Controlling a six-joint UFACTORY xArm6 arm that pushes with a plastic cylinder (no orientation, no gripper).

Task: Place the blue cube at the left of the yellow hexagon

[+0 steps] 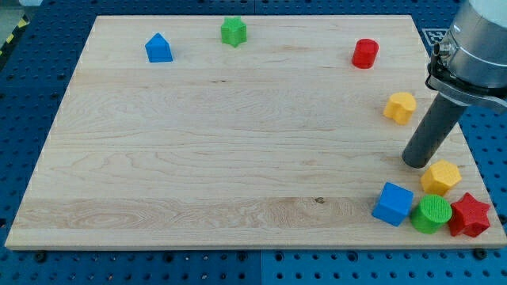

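The blue cube (393, 203) sits near the board's bottom right corner, touching or nearly touching a green cylinder (431, 214) on its right. The yellow hexagon (440, 176) lies just above the green cylinder, up and to the right of the cube. My tip (414, 161) rests on the board just left of the hexagon's upper edge and above the blue cube, a small gap from both.
A red star (469, 214) sits right of the green cylinder at the board's edge. A second yellow block (400, 107) lies above my tip. A red cylinder (365, 53), a green star (234, 32) and a blue house-shaped block (158, 48) lie along the top.
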